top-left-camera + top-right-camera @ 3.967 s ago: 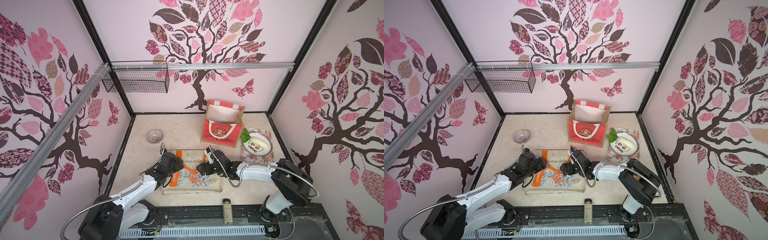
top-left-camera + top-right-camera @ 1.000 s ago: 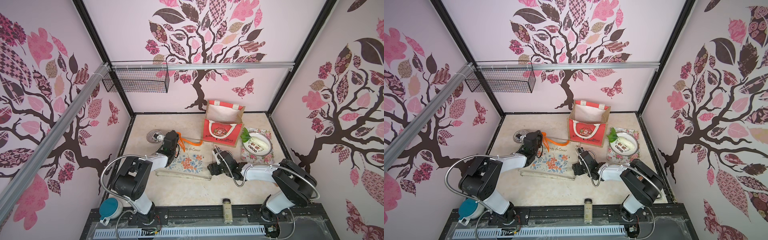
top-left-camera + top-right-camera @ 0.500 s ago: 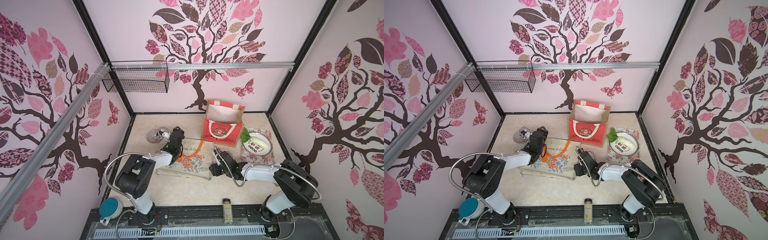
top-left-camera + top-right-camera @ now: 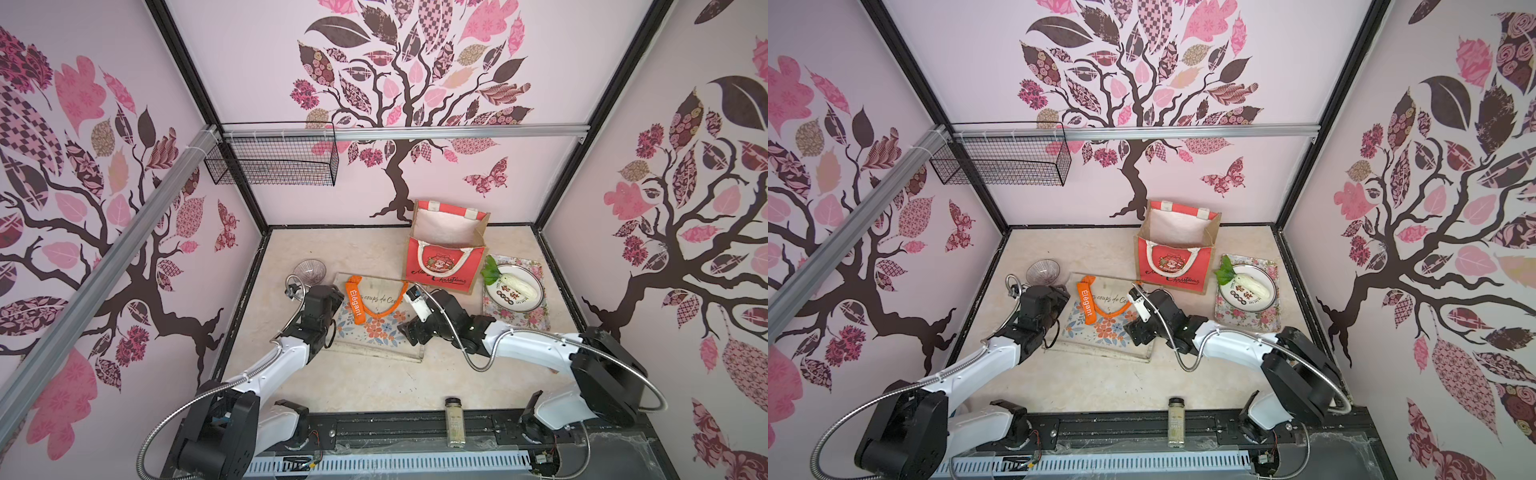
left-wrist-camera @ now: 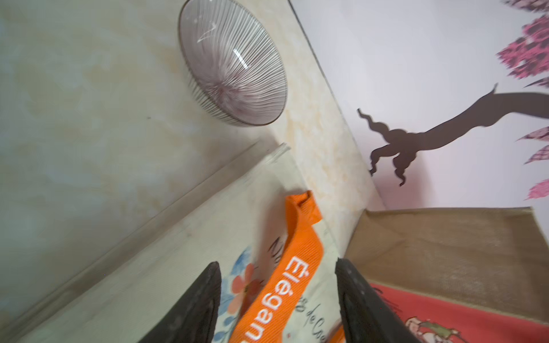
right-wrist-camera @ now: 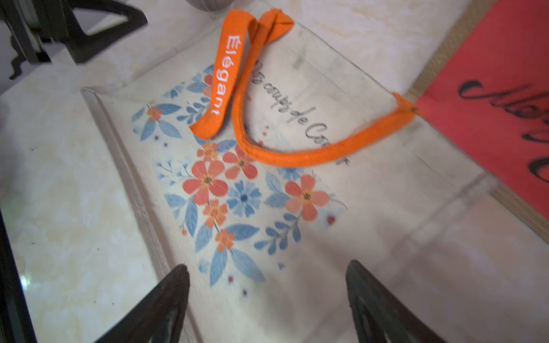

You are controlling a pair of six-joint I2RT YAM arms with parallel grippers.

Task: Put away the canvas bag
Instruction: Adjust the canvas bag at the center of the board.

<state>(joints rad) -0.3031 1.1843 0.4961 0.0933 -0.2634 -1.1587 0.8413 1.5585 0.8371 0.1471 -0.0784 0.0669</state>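
Pre-fold: canvas bag (image 4: pixel 376 332) lies flat, orange handles (image 6: pixel 297 154) on top, my left gripper (image 5: pixel 277 267) and right gripper (image 6: pixel 267 267) both released; next probably needs an edge pinch to fold.

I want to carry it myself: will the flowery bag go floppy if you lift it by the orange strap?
Probably floppy: the bag lies flat, and its strap curls limply across it. Likely light too, since it looks thin and empty. Lifted by the strap, it would probably sag and swing.
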